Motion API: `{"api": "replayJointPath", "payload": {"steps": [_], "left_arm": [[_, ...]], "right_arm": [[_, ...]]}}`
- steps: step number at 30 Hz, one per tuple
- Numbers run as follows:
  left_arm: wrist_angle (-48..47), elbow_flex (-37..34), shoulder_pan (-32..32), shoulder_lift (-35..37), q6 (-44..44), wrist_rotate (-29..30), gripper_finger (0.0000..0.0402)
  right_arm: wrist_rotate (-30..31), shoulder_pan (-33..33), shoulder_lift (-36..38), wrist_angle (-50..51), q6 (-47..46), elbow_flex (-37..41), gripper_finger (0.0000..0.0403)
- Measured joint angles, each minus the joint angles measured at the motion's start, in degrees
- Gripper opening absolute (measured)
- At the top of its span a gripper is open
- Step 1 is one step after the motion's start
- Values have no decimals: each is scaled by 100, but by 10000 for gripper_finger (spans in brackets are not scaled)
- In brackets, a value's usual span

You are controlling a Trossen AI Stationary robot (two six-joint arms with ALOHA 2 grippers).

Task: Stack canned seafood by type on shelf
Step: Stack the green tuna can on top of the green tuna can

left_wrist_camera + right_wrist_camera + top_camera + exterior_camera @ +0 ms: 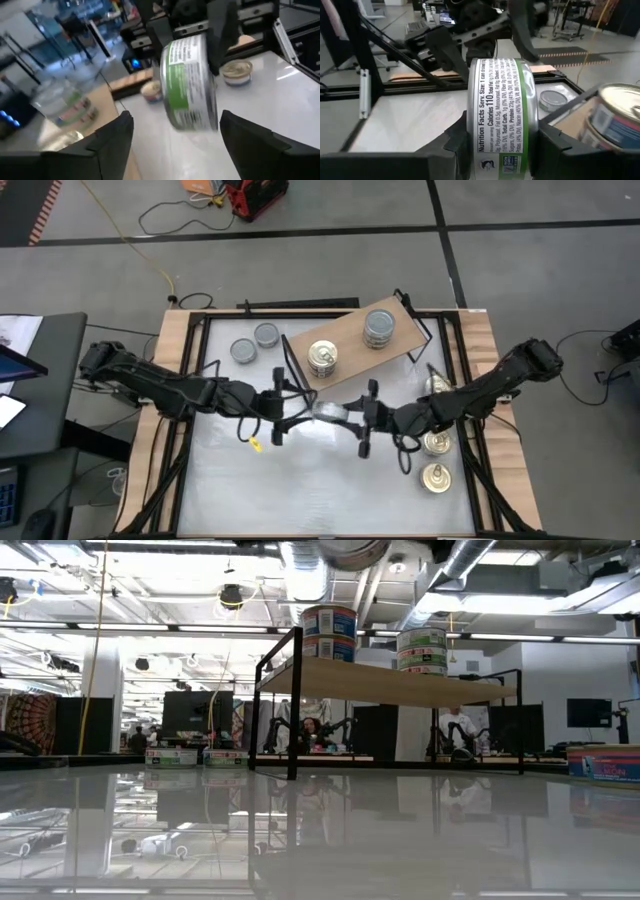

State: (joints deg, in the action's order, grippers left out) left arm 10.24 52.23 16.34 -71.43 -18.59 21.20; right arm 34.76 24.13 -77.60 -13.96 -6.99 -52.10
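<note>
The right claw (350,418) is clamped on a green-labelled tin (502,117) turned on its edge, held over the middle of the white desk (300,480). The left claw (288,412) faces it from just beside, its fingers (112,135) spread wide apart with the tin (192,85) in front of them and touching neither.

The shelf (365,340) sits slanted at the desk's far side, its near corner close to both claws. On its board stand two piles of tins: a gold-lidded pile (322,360) near the left end and a grey-topped pile (379,327) toward the right end. From table height these show as stacked tins (329,633) and (422,650) on the raised board (380,685), with open room beneath it.

Two grey-topped tins (255,343) lie on the desk left of the shelf, touching or nearly so. Gold-lidded tins (436,476) lie along the right edge of the desk, partly under the right arm. The near half of the desk is open
</note>
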Motion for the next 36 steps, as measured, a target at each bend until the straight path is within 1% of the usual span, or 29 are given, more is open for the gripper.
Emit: {"api": "replayJointPath", "payload": {"steps": [2, 5, 8, 11, 13, 15, 20, 22, 29, 33, 36], "left_arm": [[25, -13, 117, 42, -194, -1, 289], [478, -349, 354, 18, -479, -18, 290], [1484, -891, 546, -162, -697, -39, 290], [2407, -1459, 716, -330, -861, -11, 290], [2870, -1701, 781, -408, -924, 70, 290], [3066, -1843, 815, -434, -929, 198, 290], [2977, -1878, 813, -439, -751, 312, 290], [2974, -1878, 813, -439, -748, 311, 290], [2944, -1875, 813, -439, -732, 312, 290], [2921, -1875, 813, -439, -732, 312, 290], [2918, -1875, 809, -439, -731, 312, 290]], "right_arm": [[21, -69, 331, 438, -228, 0, 167], [97, -341, 877, 1066, -579, 2, 161], [155, -780, 1431, 1621, -946, 2, 161], [33, -1328, 1878, 2124, -1339, 0, 176], [-264, -1777, 2107, 2342, -1500, 0, 184], [-615, -2212, 2257, 2525, -1637, 0, 184], [-1562, -3384, 2468, 2724, -1809, 0, 160], [-1938, -3795, 2496, 2718, -1838, 0, 160], [-3058, -4870, 2481, 2487, -2020, 0, 173], [-3701, -5361, 2386, 2056, -2276, -2, 161], [-4130, -5642, 2149, 1959, -2444, -3, 160]]}}
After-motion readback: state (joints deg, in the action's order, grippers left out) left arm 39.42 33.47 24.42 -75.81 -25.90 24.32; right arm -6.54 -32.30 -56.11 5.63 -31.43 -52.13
